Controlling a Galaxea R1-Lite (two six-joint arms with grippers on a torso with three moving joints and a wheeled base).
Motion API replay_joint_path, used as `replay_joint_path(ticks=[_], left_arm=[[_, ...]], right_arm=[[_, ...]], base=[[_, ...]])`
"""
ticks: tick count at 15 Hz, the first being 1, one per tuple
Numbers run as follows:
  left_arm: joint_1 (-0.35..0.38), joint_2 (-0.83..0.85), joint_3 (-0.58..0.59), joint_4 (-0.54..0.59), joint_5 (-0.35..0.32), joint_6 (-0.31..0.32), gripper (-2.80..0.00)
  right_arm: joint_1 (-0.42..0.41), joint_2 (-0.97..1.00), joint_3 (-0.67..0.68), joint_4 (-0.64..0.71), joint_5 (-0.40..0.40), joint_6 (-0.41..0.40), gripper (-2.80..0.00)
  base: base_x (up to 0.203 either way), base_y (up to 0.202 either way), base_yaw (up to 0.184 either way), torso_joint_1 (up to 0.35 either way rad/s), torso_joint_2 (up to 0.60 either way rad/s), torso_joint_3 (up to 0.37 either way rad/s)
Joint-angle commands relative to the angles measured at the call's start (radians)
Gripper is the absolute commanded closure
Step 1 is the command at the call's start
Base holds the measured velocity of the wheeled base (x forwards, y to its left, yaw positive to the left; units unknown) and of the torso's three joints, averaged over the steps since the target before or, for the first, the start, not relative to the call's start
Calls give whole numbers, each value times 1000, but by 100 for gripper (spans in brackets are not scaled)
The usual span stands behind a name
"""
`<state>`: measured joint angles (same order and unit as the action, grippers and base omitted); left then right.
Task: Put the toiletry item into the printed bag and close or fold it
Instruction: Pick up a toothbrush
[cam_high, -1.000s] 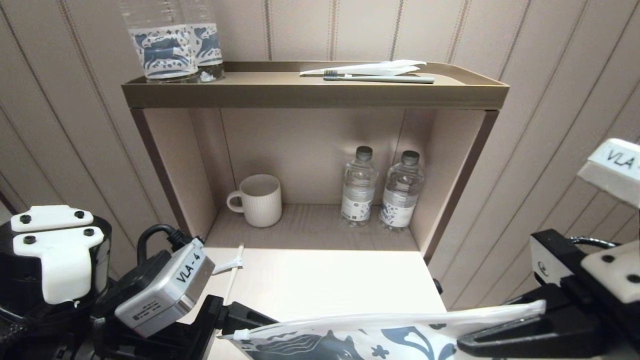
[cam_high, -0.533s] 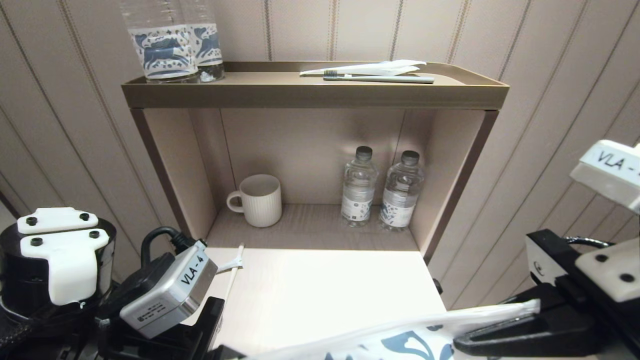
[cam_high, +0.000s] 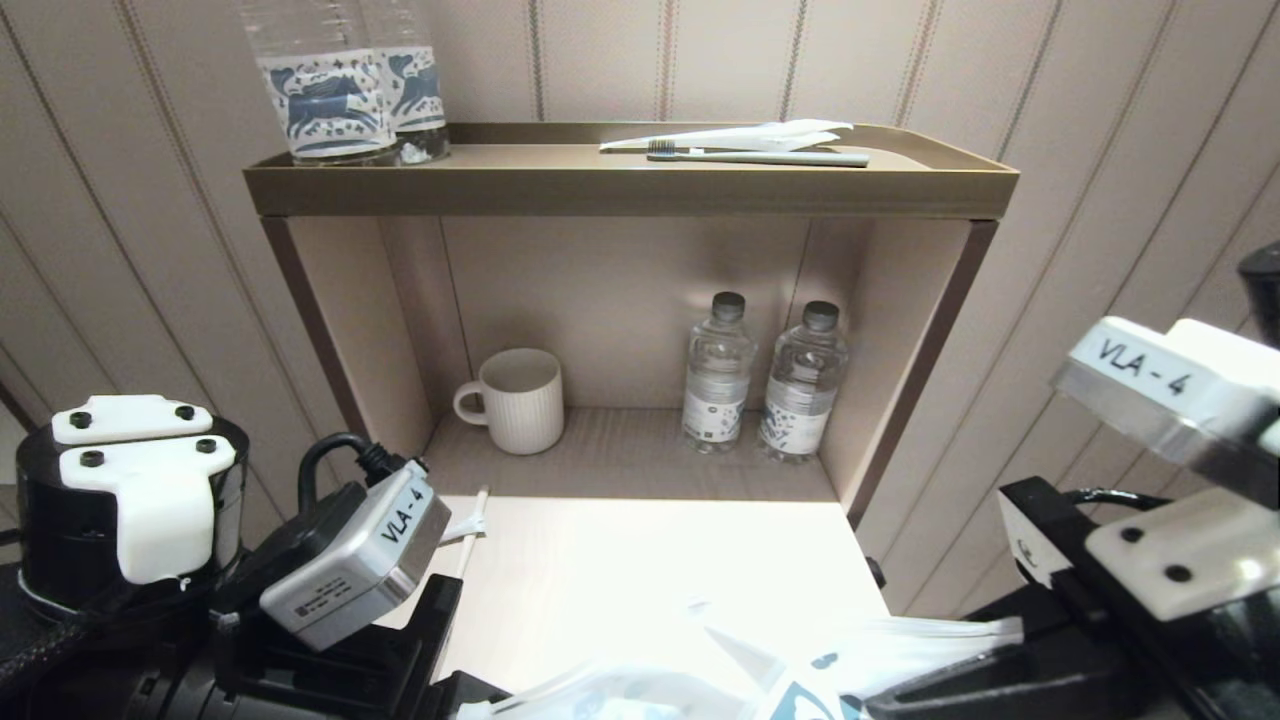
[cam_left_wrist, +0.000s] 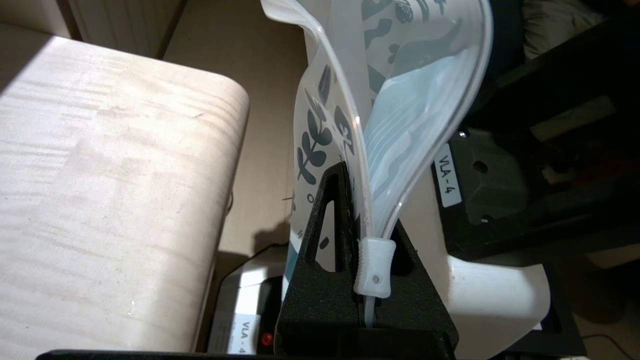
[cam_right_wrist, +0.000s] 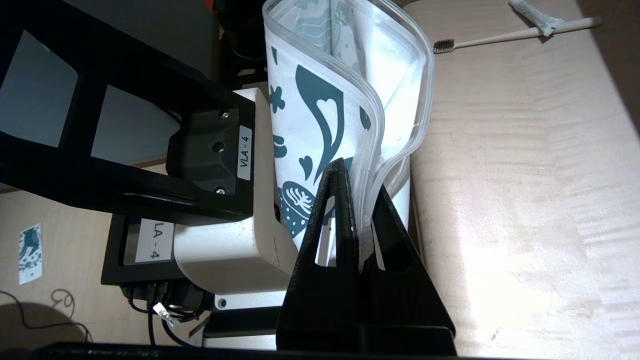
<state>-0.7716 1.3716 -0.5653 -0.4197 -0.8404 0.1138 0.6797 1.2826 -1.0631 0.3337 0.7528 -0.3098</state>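
A cream mug (cam_high: 517, 400) stood in the shelf niche, two water bottles (cam_high: 765, 378) at its three o'clock, near the worktop (cam_high: 640, 570)

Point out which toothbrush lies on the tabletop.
The white toothbrush with dark bristles, beside the small tube; the greyish-green toothbrush rests on the top shelf.

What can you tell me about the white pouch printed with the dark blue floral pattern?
The white plastic zip pouch with dark blue leaf and flower prints is held off the pale tabletop, one end pinched in each gripper. The left gripper is shut on the end with the small white slider; the right gripper is shut on the other end. The pouch bows between them, its clear zip edge gaping open. Nothing shows inside.
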Motion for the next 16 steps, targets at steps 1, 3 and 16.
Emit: replay_joint_path(ticks=[1,3,16], left_arm=[[0,37,-19,-2,-3,1,0],[0,79,-37,-3,-2,2,0],[61,199,-122,-4,109,115,0]], right_arm=[[12,45,-14,2,4,-3,0],[21,90,-34,2,5,-3,0],[-37,129,-37,1,-1,-6,0]], base=[[0,0,0,0,0,0],[0,0,0,0,0,0],[0,0,0,0,0,0]])
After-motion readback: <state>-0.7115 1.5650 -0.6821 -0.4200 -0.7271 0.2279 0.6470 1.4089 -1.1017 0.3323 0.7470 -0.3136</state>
